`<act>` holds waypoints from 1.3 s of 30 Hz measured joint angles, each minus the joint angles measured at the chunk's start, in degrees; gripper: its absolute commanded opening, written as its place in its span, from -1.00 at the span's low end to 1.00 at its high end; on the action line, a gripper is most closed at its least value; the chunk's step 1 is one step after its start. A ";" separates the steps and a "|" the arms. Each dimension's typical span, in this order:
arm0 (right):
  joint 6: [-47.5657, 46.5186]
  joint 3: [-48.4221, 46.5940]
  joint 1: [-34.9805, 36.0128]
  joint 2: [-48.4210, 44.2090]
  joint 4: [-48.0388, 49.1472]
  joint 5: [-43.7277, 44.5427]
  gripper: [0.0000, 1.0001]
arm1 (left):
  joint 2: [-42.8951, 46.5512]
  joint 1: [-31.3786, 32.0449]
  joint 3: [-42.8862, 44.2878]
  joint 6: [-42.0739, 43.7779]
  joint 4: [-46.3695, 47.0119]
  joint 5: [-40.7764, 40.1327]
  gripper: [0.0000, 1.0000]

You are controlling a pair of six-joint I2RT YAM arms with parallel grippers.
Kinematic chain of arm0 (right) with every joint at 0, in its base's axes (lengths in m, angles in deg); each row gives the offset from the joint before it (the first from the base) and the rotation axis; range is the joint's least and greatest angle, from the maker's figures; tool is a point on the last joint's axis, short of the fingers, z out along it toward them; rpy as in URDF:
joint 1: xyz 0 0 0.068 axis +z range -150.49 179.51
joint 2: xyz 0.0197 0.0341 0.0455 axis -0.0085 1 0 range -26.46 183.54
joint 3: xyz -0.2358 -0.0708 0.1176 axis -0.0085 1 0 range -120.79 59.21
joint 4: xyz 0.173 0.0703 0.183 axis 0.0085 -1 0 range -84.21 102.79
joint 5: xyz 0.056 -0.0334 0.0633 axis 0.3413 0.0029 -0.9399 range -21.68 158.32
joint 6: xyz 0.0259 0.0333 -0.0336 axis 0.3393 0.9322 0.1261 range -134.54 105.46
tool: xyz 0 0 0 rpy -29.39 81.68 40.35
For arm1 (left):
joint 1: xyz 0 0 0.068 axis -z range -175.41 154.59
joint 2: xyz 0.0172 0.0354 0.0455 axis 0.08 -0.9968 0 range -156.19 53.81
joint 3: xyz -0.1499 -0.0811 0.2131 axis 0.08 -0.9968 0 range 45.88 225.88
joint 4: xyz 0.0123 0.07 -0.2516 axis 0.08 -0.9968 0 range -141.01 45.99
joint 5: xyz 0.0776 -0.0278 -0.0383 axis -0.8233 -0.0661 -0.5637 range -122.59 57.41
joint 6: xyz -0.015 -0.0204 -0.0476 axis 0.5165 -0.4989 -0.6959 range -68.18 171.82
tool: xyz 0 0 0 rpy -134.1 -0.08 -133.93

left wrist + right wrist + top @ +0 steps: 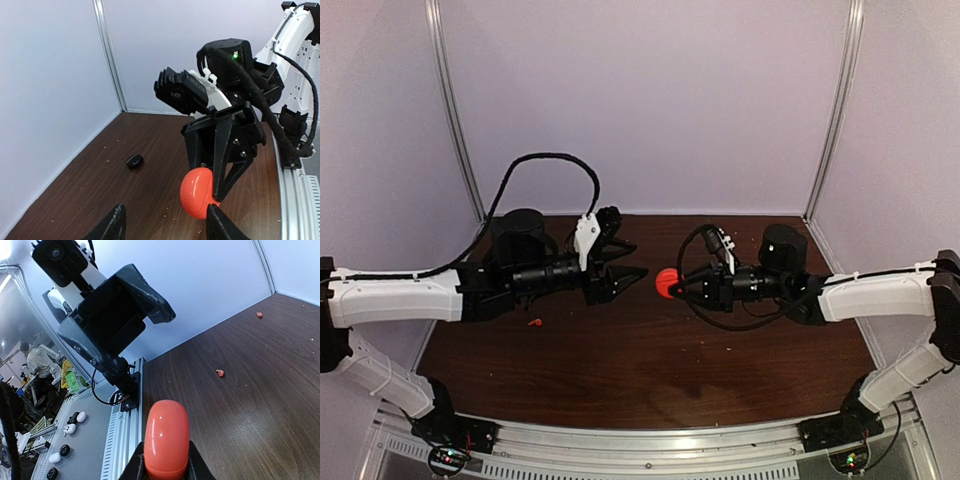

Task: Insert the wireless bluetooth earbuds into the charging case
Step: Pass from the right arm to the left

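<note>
The right gripper [676, 285] is clamped on the charging case [666, 283] and holds it edge-on above the middle of the table [650, 380]. It seems to be presenting the case to the left gripper [638, 258], whose jaws stand apart and empty just beside it. Both earbuds lie loose on the table — one red earbud [534, 322] toward the left edge, the other red one nearer the far left corner — and neither is yet in the case.

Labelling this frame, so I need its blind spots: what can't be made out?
- Charging case: partly hidden by the right pincer in left wrist view.
- Small black object: shows only in left wrist view; from above, lost against the dark table.
- Red earbuds, right wrist view: too small to make out in detail.
- Left pincer: tips cut by left wrist view's bottom edge.
</note>
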 measured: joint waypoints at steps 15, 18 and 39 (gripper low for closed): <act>-13.35 -3.32 2.97 -3.04 -11.52 -0.61 -0.78 | -7.93 -1.16 6.03 -8.00 -5.64 19.45 -0.18; -14.53 -3.32 3.30 -3.19 -12.57 -0.50 -0.78 | -9.25 -1.18 6.91 -8.39 -6.12 21.42 -0.24; -16.83 -3.32 3.56 -3.52 -13.60 0.04 -0.07 | -10.21 -1.49 7.39 -10.45 -6.25 23.87 -0.78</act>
